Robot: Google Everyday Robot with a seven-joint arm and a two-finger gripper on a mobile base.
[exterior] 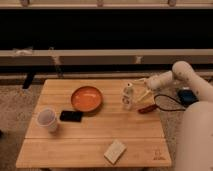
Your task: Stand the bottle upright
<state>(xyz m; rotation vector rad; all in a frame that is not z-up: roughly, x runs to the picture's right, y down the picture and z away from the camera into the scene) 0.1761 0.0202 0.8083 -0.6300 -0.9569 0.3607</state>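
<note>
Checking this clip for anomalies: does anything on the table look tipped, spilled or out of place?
Nothing stands out. The bottle stands upright right of the orange bowl, with the gripper beside it. The cup is upright; no spill is visible.

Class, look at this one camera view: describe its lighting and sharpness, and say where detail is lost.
Camera view: warm, dim light on the table; the band behind it is almost black; the whole frame is soft, so the bottle shows no readable label, and the gripper beside it blurs into it; the bowl is the brightest colour.
</note>
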